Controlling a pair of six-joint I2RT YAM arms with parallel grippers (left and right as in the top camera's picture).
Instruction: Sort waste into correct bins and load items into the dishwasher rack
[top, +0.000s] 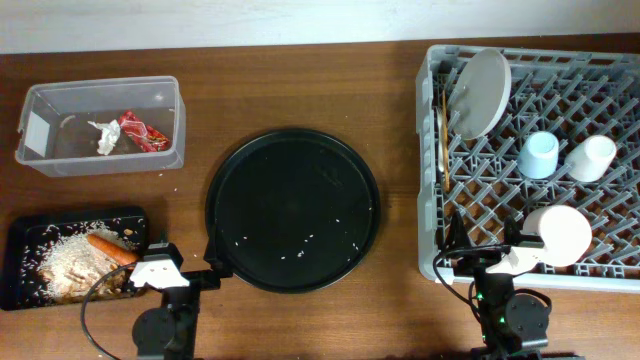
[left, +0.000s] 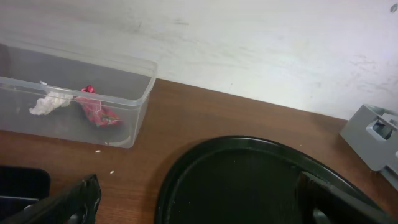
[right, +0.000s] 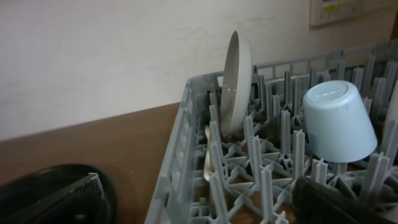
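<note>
Plate (top: 478, 92) stands on edge between pegs of the rack (top: 590, 75), blue cup (top: 539, 155) mouth-down nearby, surely to drain, wrapper (top: 140, 130) and tissue (top: 105, 137) sit in the clear box (top: 60, 140), while left end effector (left: 199, 202) and right end effector (right: 202, 202) hang released, empty.

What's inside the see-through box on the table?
Inside the clear box lie a red shiny wrapper and a crumpled white tissue, side by side. Anything underneath those two is covered, so it cannot be seen.
</note>
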